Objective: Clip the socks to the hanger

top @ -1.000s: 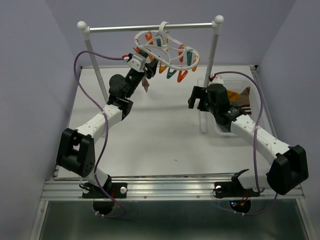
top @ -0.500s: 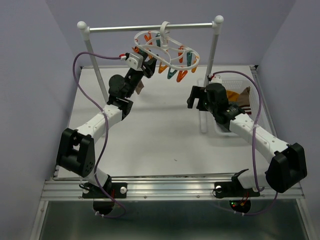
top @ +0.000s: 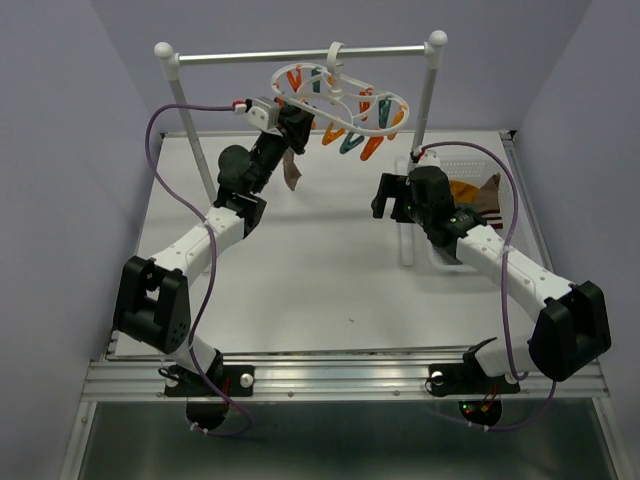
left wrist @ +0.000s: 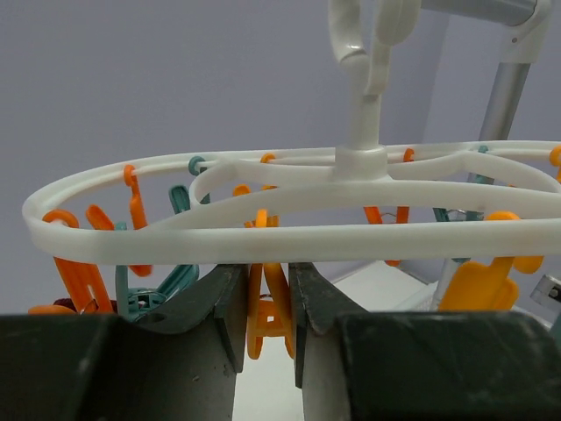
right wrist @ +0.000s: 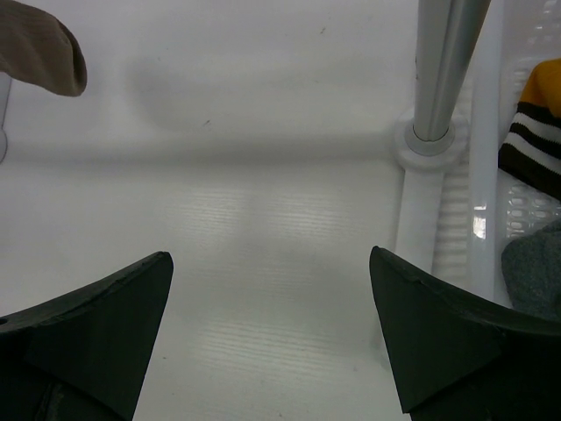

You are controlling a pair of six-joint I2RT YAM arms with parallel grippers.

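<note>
The white oval hanger (top: 338,90) hangs by its hook from the rack's crossbar, with orange and teal clips under its ring (left wrist: 289,237). My left gripper (top: 300,118) is raised to the ring's left end. In the left wrist view this gripper (left wrist: 267,281) is shut on an orange clip (left wrist: 263,324), both fingers pressing its handles. A brown sock (top: 291,174) dangles just below that gripper; what holds its top is hidden. My right gripper (top: 385,195) hovers open and empty over the table (right wrist: 272,272). More socks, one striped (right wrist: 535,132) and one grey (right wrist: 536,272), lie in the basket.
The white two-post rack with its metal crossbar (top: 300,53) stands across the back of the table. Its right post (right wrist: 443,61) rises just right of my right gripper. A white basket (top: 505,200) sits at the table's right edge behind that post.
My left gripper has closed on an orange clip. The hanger has swung a little to the right. The right arm has barely moved.
</note>
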